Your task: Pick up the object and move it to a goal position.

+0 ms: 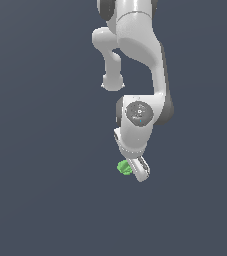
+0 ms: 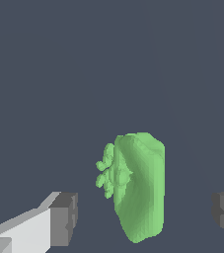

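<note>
1. Grey-blue ground: plain flat surface filling both views, no markings; no goal marker shows on it.

2. White arm: Franka Panda, jointed, reaching down through the middle of the exterior view, its wrist bent low over the ground.

3. Gripper: white body with dark grey pads. Jaws stand wide apart; the wrist view shows one finger on each side with clear ground between each pad and the object. Nothing is held.

4. Object: small bright green lump, faceted, with a knobbly cluster on one flank; far smaller than the gripper. In the exterior view it sits at the fingertips, peeking out on that view's left side. In the wrist view it lies between the two fingers, nearer the middle of the gap, touching neither.

5. Step in hand, by judgement: the approach is still under way and the grasp is not yet made. Next move calls for closing the jaws squarely on the lump's narrow width, after further descent, then lifting toward the goal. The uneven faces may slip under the pads.
</note>
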{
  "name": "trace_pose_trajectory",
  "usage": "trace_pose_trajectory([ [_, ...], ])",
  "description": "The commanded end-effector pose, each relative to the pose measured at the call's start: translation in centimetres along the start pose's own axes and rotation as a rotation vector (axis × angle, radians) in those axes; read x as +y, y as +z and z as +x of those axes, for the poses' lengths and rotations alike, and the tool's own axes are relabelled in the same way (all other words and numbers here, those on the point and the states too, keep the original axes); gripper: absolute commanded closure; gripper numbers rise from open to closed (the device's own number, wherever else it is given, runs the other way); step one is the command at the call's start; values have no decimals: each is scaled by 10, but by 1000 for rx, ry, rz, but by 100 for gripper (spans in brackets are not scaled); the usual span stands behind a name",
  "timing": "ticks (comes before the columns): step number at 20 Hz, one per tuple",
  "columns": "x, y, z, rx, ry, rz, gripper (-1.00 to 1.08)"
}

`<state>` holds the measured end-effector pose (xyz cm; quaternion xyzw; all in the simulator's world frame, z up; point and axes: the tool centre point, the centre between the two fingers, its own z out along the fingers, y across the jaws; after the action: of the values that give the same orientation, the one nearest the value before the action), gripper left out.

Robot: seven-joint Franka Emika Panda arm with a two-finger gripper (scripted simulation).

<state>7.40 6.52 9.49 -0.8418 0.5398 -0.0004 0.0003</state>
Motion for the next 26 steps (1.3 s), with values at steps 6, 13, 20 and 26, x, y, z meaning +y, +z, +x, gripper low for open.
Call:
trace_pose_trajectory([
  [6, 1, 35, 0, 0, 4, -1, -92],
  [13, 0, 48, 0, 0, 5, -1, -92],
  [20, 0, 47, 0, 0, 4, -1, 108],
  [26, 0, 47, 0, 0, 4, -1, 108],
])
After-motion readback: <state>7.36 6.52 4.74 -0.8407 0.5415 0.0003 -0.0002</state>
